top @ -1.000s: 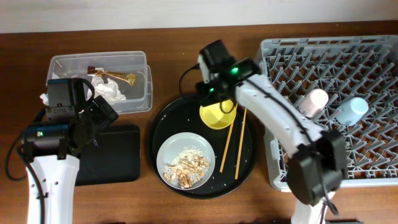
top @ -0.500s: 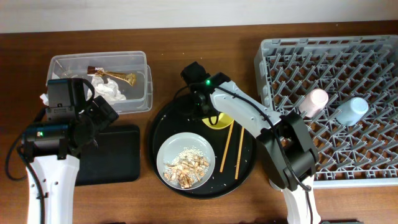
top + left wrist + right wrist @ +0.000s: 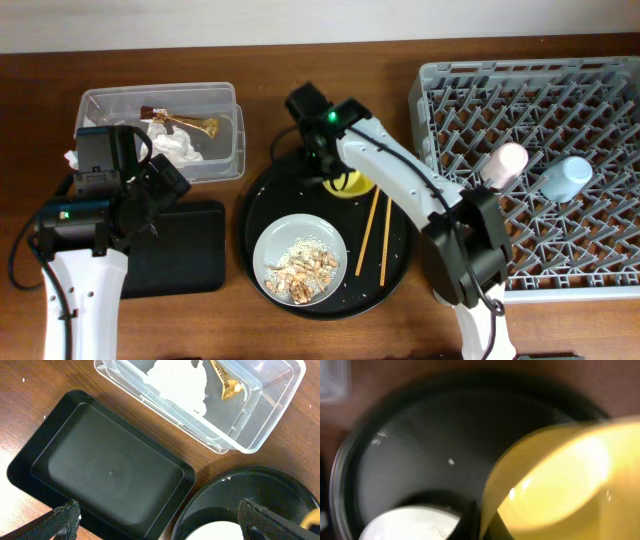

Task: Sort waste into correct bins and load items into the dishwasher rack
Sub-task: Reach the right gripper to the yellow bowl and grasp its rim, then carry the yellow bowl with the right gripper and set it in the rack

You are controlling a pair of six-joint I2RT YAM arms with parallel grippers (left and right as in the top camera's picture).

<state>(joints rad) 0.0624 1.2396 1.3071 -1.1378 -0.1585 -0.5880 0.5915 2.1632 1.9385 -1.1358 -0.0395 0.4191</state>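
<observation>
Scanning big to small: the dishwasher rack (image 3: 530, 170) takes up the right side of your table. The pink cup (image 3: 505, 162) and light blue cup (image 3: 565, 178) sit among its pegs, side by side.

Next, the round black tray (image 3: 258, 200) at centre. To its upper left is the clear tub (image 3: 232, 130). The black rectangular tray (image 3: 110, 470) lies below the tub, just beside the round tray's left edge.

The pale grey plate (image 3: 300, 240) sits at the front of the round tray w/ rice and brown chunks (image 3: 300, 270) on it.

Your target, the yellow-green bowl (image 3: 555, 485), is at the back of the round tray, mostly hidden under the arm from overhead. Your right gripper (image 3: 480, 522) is clamped on its near rim; the wrist view is blurred, but the rim runs down btwn the fingers and the bowl looks tipped.

The chopsticks (image 3: 375, 235) lie side by side, right of the plate, just below the bowl.

In the tub are the white napkin (image 3: 175, 145) and the gold-and-brown wrapper (image 3: 190, 124).

Your left gripper (image 3: 160, 522) hangs w/ its jaws spread wide and nothing in them. It's over the rectangular tray's right end, well apart from the bowl.
</observation>
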